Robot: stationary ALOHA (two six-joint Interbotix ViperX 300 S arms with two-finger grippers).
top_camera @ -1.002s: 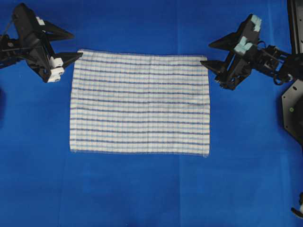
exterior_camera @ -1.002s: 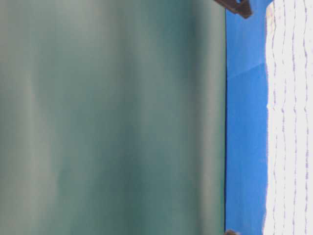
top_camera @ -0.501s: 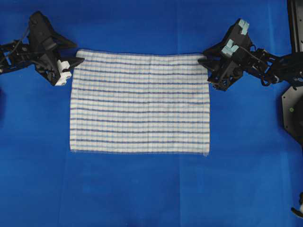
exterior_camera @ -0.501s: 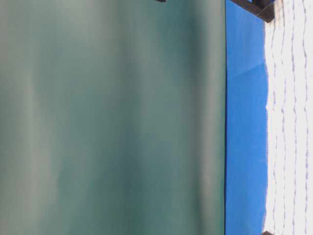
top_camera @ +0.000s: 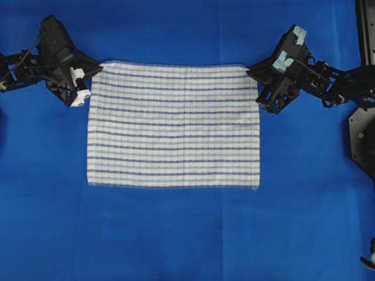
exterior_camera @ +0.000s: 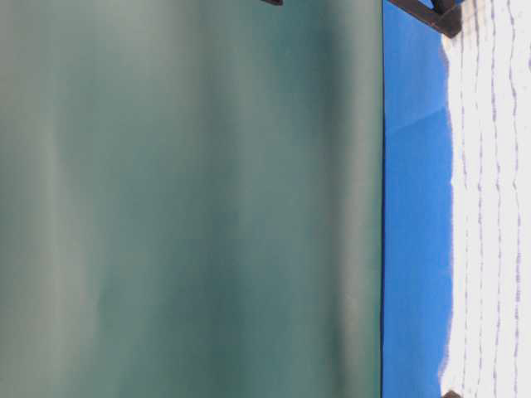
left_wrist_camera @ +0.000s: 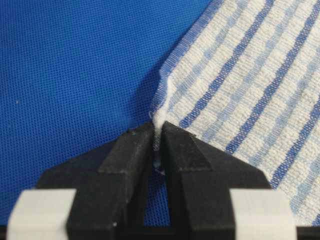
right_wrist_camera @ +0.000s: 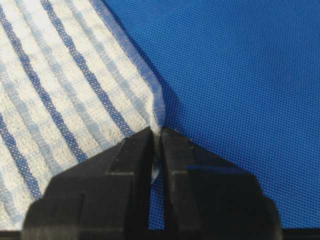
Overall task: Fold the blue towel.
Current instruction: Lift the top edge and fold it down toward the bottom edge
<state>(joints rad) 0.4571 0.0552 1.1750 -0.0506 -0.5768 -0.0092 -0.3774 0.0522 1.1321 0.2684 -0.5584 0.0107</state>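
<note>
Two thin pinches are all you have: the black left gripper [left_wrist_camera: 157, 142] is clamped on the far left corner of the white woven towel with dark- and light-blue stripes [top_camera: 173, 124], and the black right gripper [right_wrist_camera: 156, 142] is clamped on the far right corner. The towel lies flat on the plain blue mesh table covering [top_camera: 176, 234], spread between the arms. Each jaw pair bites only a sliver of hem, so a quick lift could let one corner slip out. Uneven travel between your arms would skew the fold, and the covering could snag if it was caught too.
</note>
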